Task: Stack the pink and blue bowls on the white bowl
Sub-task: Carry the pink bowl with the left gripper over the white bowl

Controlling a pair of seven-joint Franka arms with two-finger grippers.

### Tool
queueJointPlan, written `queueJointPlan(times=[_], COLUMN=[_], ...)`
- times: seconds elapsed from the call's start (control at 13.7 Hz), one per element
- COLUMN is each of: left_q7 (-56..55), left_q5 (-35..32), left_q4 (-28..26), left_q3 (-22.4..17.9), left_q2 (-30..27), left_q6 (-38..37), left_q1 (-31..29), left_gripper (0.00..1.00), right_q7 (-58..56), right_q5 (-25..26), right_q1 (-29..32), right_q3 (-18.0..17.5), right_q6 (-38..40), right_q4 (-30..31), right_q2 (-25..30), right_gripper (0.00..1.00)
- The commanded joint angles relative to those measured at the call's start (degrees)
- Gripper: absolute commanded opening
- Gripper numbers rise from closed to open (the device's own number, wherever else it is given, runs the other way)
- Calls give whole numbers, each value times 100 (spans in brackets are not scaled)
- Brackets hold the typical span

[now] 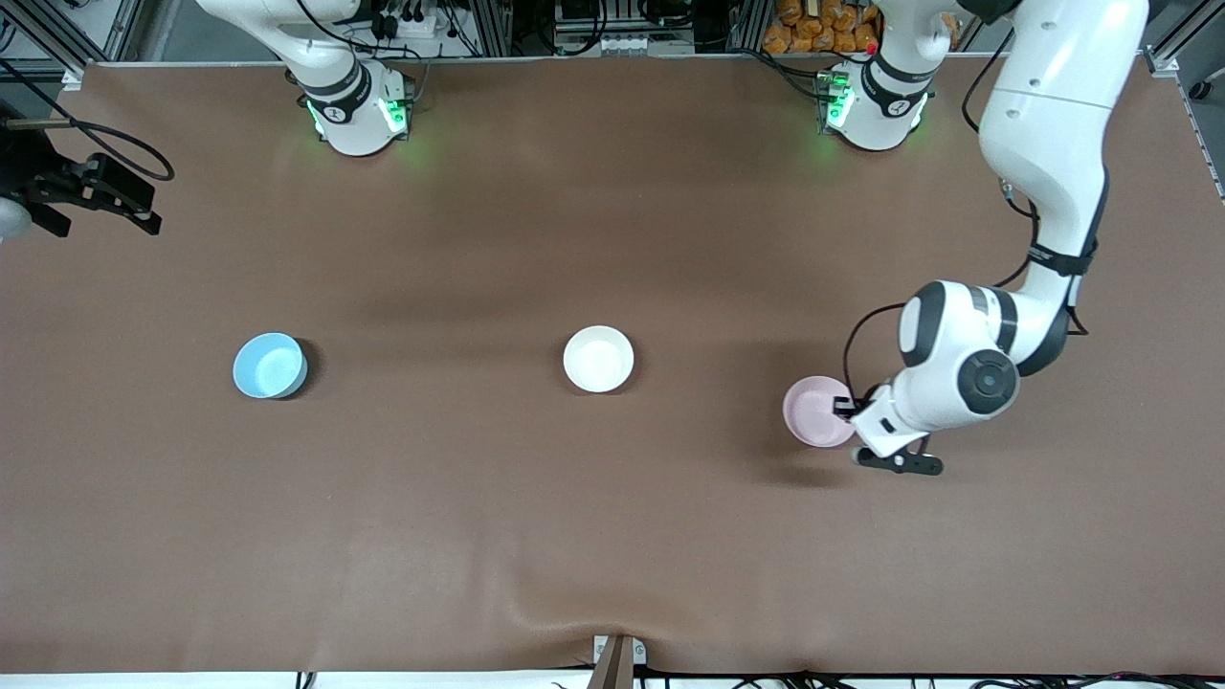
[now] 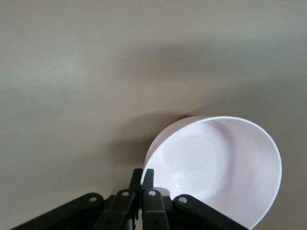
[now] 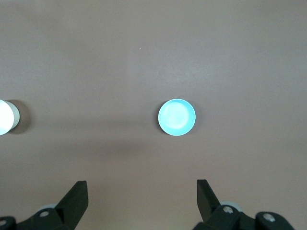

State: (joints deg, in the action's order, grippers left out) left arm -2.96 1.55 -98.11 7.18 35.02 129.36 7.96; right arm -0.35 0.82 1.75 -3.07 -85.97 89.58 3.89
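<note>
I've got the left gripper [image 2: 142,178] pinching the pink bowl [image 1: 816,411] rim, lifted, toward the left arm's end from the white bowl [image 1: 598,359]. Blue bowl [image 1: 270,365] sits toward the right arm's end. Right gripper [image 3: 142,199] waits high, spread.

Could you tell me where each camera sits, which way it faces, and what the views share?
Front view: high across the table, facing both arm bases; shows blue bowl, white bowl, pink bowl and left tool.
Left wrist view: on the left wrist, close over the pink bowl, fingers pinching its rim.
Right wrist view: high over the blue bowl; open right tool shows.
Shared: the white bowl appears in the front and right wrist views.
</note>
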Motion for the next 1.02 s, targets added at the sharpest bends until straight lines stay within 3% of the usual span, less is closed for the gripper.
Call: queueJointPlan(times=[0.0,0.44,0.95], left_q7=[-501,-2223,-3228], left_q5=[73,109,469], left_q4=[194,810,855], left_q3=[-68,-59,-59], left_q2=[-189,-110,127], left_q6=[28,-7,2], left_q1=[722,1857,2640], left_gripper=[0,0,0], right_q7=[-44,-44,-35], right_q5=[58,58,58], right_q1=[-44,-43,-35], right_q3=[34,34,34], right_q6=[10,10,10], right_q4=[-19,-19,-19], right_q2=[15,15,15], right_gripper=[100,100,100])
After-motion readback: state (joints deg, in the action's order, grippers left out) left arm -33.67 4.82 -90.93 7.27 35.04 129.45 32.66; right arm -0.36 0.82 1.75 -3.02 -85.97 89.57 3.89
